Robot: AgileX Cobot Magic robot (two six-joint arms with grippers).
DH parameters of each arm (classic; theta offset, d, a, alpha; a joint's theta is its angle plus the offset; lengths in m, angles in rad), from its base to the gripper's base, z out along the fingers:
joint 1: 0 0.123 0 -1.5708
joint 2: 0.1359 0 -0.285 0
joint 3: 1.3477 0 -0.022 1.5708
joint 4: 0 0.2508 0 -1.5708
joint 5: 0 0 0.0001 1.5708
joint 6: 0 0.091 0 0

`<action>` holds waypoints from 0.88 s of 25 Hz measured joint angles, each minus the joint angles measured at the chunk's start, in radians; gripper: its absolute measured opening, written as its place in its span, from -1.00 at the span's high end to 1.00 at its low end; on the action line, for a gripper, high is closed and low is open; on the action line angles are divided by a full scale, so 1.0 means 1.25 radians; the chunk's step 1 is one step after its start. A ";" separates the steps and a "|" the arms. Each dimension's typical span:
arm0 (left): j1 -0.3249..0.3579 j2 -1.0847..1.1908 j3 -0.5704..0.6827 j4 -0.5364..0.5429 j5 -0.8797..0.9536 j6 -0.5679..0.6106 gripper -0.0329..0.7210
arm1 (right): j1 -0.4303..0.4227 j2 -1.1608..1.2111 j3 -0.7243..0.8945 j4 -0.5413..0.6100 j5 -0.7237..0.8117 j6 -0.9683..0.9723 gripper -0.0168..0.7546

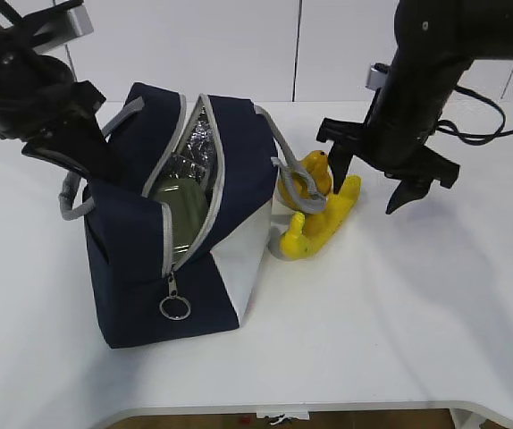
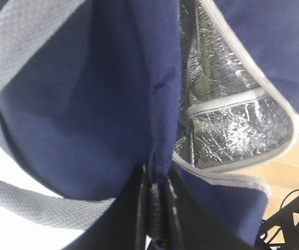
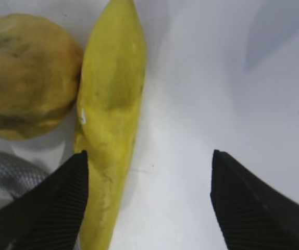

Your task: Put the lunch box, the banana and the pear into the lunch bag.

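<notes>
Navy lunch bag (image 1: pixel 194 232) stands unzipped centre-left, lunch box (image 1: pixel 181 207) inside, left gripper (image 2: pixel 157 208) pinching its fabric edge. Banana (image 1: pixel 323 223) and pear (image 1: pixel 308 179) lie touching just right of the bag; right gripper (image 1: pixel 382 192) hangs wide open and empty over the banana.

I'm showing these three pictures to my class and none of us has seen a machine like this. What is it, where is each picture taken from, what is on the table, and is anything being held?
It is a robot with two black arms. The wide picture looks from outside; the other two come from cameras on each wrist.

On the white table stands a navy lunch bag, unzipped, with the green-lidded lunch box inside. Beside it lie a banana and a pear, touching.

The left end effector is shut on the lunch bag's fabric edge. The right end effector is open and empty, over the banana, one finger beside it.
</notes>
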 joint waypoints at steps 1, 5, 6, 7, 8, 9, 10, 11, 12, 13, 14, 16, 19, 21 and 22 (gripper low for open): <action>0.000 0.000 0.000 0.000 0.000 0.000 0.87 | 0.000 0.010 0.000 0.005 -0.009 0.006 -0.50; 0.000 0.000 0.000 0.000 0.000 0.000 0.87 | 0.000 0.038 0.000 0.028 -0.046 0.015 -0.50; 0.000 0.000 0.000 0.000 0.000 0.000 0.87 | 0.000 0.042 0.000 0.037 -0.056 0.016 -0.50; 0.000 0.000 0.000 0.000 0.000 0.000 0.87 | 0.000 0.047 0.000 0.045 -0.066 0.016 -0.50; 0.000 0.000 0.000 0.000 0.000 0.000 0.87 | 0.000 0.050 0.000 0.053 -0.073 0.016 -0.50; 0.000 0.000 0.000 0.000 0.000 0.000 0.87 | 0.000 0.055 0.000 0.061 -0.081 0.017 -0.50; 0.000 0.000 0.000 0.000 0.000 0.000 0.87 | 0.000 0.059 0.000 0.065 -0.089 0.017 -0.50; 0.000 0.000 0.000 0.000 0.000 0.000 0.87 | 0.000 0.063 0.000 0.070 -0.100 0.018 -0.50; 0.000 0.000 0.000 0.000 0.000 0.000 0.87 | 0.000 0.064 0.000 0.070 -0.107 0.018 -0.50; 0.000 0.000 0.000 0.000 0.000 0.000 0.87 | 0.000 0.066 0.000 0.070 -0.110 0.018 -0.50; 0.000 0.000 0.000 0.000 0.000 0.000 0.87 | 0.000 0.068 0.000 0.072 -0.114 0.018 -0.50; 0.000 0.000 0.000 0.000 0.000 0.000 0.87 | 0.000 0.073 0.000 0.072 -0.114 0.019 -0.50; 0.000 0.000 0.000 0.000 0.000 0.000 0.87 | 0.000 0.078 0.000 0.072 -0.114 0.020 -0.50; 0.000 0.000 0.000 0.001 0.000 0.000 0.87 | 0.000 0.083 0.000 0.072 -0.114 0.020 -0.50; 0.000 0.000 0.000 0.002 0.000 0.000 0.87 | 0.000 0.085 0.000 0.072 -0.114 0.020 -0.50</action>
